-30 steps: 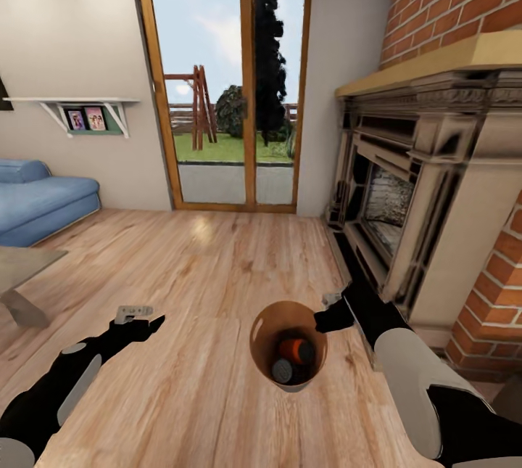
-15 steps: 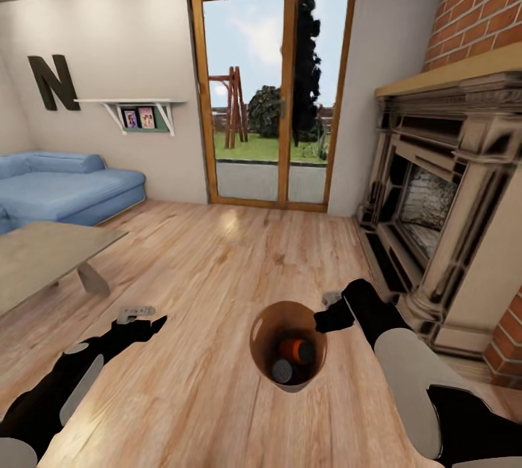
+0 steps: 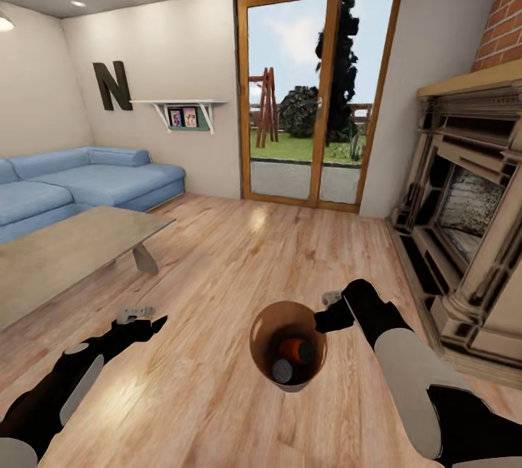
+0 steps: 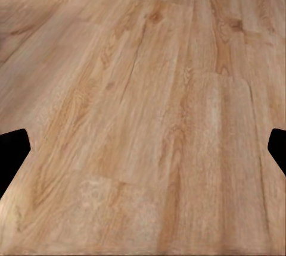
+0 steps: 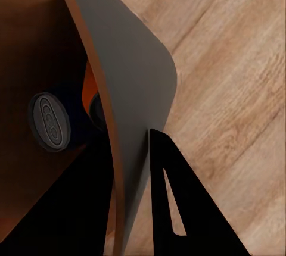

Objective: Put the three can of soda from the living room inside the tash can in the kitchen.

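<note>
The trash can [image 3: 262, 323], grey outside and brown inside with a tan rim, hangs low in front of me over the wood floor. My right gripper [image 3: 324, 315] is shut on its rim, one finger [image 5: 179, 208] outside the grey wall [image 5: 137, 71] and the other inside. Inside lie an orange soda can [image 3: 296, 349] and a dark one with its grey top [image 3: 282, 370] facing up; the same grey top [image 5: 49, 122] and an orange sliver [image 5: 89, 86] appear in the right wrist view. My left gripper [image 3: 138, 314] hangs open over bare floor [image 4: 143, 89], holding nothing.
A low grey coffee table [image 3: 65, 250] stands at the left, with the blue sofa [image 3: 87, 181] behind it. A black letter N [image 3: 112, 85] hangs on the far wall. The fireplace [image 3: 471, 221] lines the right side. A glass door [image 3: 312, 105] is straight ahead across open floor.
The whole view has swung to the left: the camera turned, bringing the sofa, table and letter N into sight. Both arms and the trash can keep their places relative to me.
</note>
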{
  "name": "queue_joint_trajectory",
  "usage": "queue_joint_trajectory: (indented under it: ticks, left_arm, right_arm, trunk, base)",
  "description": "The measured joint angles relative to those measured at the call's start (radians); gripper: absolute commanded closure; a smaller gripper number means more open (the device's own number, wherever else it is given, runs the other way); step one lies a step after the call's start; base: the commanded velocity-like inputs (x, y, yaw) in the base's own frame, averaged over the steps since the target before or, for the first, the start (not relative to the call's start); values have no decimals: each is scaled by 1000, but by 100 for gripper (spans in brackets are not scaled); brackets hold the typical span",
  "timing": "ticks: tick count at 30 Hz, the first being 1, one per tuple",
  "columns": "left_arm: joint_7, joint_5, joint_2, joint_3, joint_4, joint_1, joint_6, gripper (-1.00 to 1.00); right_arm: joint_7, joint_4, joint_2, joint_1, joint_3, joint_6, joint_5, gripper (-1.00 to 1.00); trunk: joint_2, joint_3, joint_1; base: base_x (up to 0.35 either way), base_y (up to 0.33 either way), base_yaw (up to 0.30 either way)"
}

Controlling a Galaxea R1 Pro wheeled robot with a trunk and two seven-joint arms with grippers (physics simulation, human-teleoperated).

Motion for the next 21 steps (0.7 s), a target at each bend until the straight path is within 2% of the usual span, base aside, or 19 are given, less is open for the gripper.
queue_joint_trajectory:
  ticks: [6,11,21]
  left_arm:
    - [0,-1,0,-1,0,0,0,-100]
    - [0,0,0,-1,0,0,0,-100]
    - [0,1,0,-2,0,0,0,-100]
  right_arm:
    - [2,0,0,0,-1,3,-9,100]
    - [1,0,0,0,0,-2,5,100]
    - [1,0,1,0,-13,-1,4,100]
  trunk:
    - [0,0,0]
    - [0,-1,0]
    - [0,-15,0]
  base:
    - [-284,153,157]
    - [-284,153,21]
    - [-278,156,2]
